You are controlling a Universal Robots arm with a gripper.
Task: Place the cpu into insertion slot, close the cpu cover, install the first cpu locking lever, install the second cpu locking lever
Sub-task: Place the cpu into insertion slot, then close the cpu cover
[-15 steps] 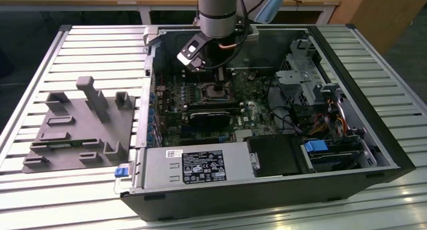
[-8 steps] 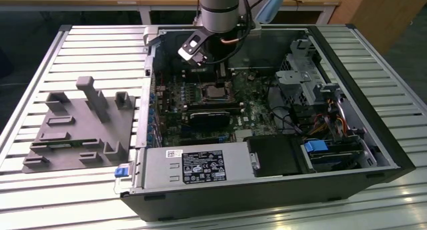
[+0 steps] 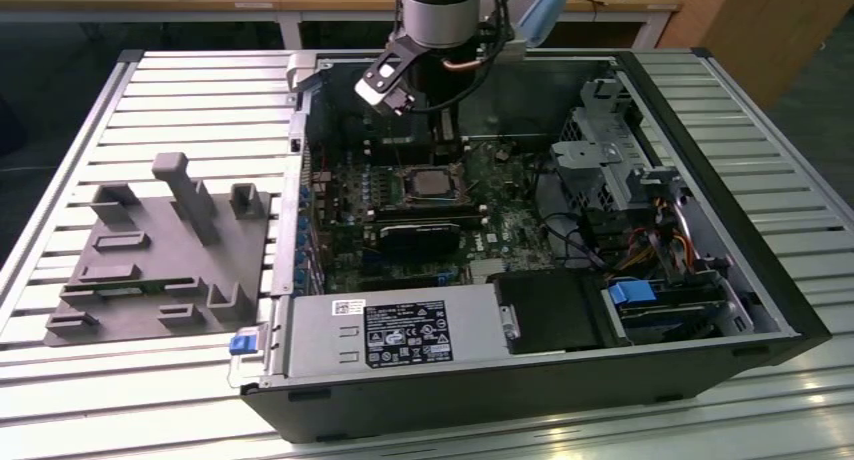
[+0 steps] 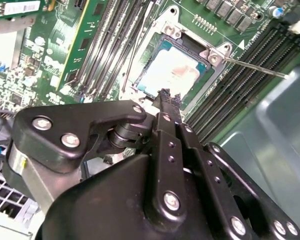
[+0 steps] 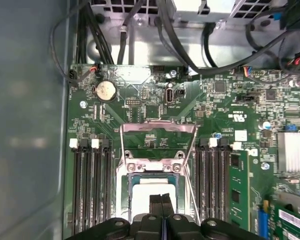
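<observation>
The cpu point(image 3: 430, 183) lies in the insertion slot point(image 4: 190, 47) on the green motherboard inside the open computer case; its silvery top also shows in both wrist views point(image 4: 167, 75) point(image 5: 150, 195). The cpu cover point(image 5: 157, 126), a thin grey metal frame, stands swung open beyond the slot's hinge, with green board showing through its cut-out. A thin metal locking lever point(image 4: 255, 68) sticks out sideways from the socket bracket. My gripper point(image 4: 170, 97) point(image 5: 161, 200) point(image 3: 414, 105) hangs just above the cpu, shut, fingers pressed together with nothing between them.
Long black memory slots point(image 5: 90, 190) run along both sides of the socket. A black heatsink block point(image 3: 420, 238), the power supply point(image 3: 387, 335), a drive cage point(image 3: 614, 150) and cables point(image 5: 175, 40) crowd the case. A grey fixture point(image 3: 154, 250) sits on the slatted table at the exterior view's left.
</observation>
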